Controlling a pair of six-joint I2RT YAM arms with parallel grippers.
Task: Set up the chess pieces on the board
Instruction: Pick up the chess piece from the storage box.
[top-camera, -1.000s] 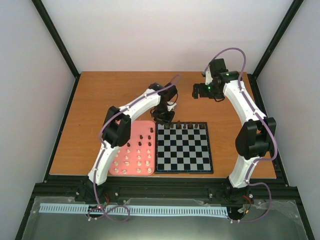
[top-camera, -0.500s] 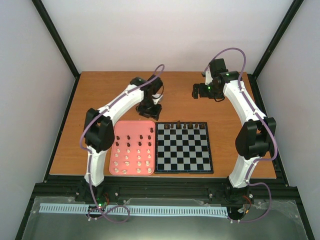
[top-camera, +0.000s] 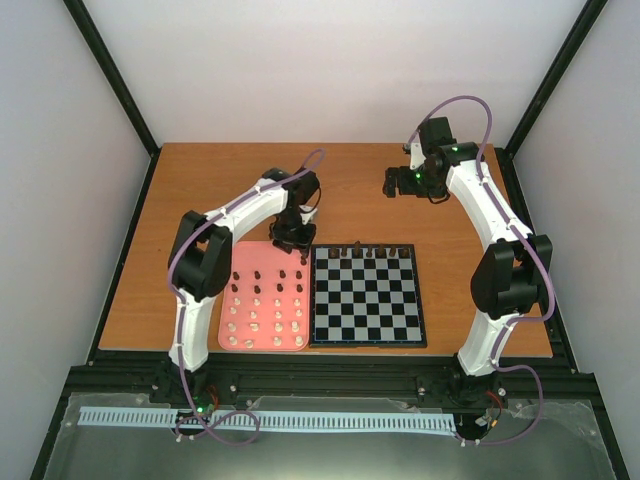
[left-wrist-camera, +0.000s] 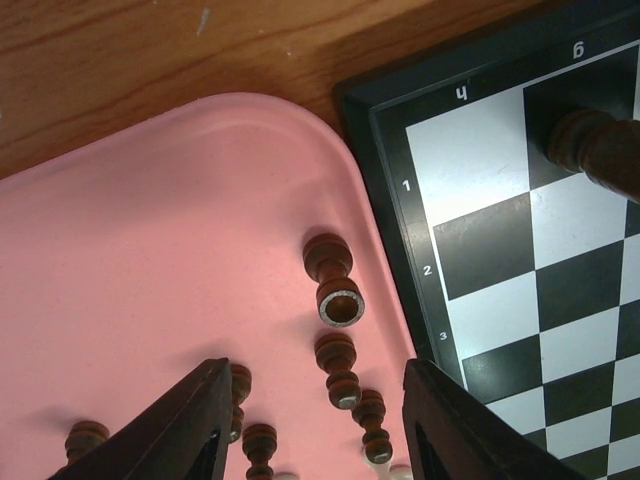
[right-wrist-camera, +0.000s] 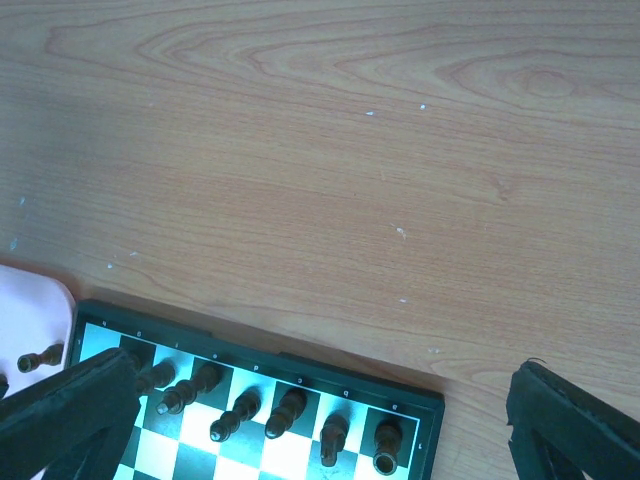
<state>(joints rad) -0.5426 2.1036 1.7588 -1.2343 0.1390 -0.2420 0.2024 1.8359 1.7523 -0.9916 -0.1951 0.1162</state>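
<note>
The board lies at table centre with several dark pieces along its far row. The pink tray to its left holds dark pieces at the back and cream pieces in front. My left gripper hovers open and empty over the tray's far right corner. In the left wrist view its gripper frames dark pieces standing on the tray, with the board alongside. My right gripper is open and empty, high behind the board.
The orange-brown wooden table runs between black frame rails, with white walls around. The tray touches the board's left edge. No dark piece stands on the board's corner squares nearest the tray.
My left gripper left the board's far left corner, swung back over the table, then came down over the tray's far right corner. The right arm has not moved.
</note>
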